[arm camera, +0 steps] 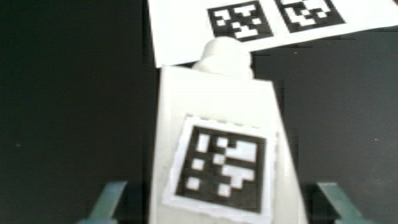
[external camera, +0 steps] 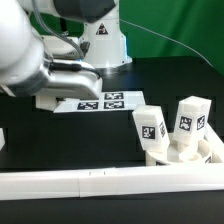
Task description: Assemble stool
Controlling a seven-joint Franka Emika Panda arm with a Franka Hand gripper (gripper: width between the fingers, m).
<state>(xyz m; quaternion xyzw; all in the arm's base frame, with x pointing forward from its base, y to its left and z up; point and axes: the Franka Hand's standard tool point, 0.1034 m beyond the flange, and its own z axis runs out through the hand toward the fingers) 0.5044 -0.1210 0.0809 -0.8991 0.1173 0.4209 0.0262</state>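
You see the gripper (arm camera: pixel 222 205) with its fingers (arm camera: pixel 118 198) clamped on one leg (arm camera: pixel 222 130), and the marker board (arm camera: pixel 267 30) just beyond. Two other legs (external camera: pixel 148 128) stand upright at the seat (external camera: pixel 205 152).

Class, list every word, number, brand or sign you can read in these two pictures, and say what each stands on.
No words, numbers or brands are readable.
On the marker board: square black-and-white tags, patterns only.
On the upright legs: two patterned tags each.
On the held leg: one patterned tag.
On the arm's base: small dark triangle sign, too small to read.
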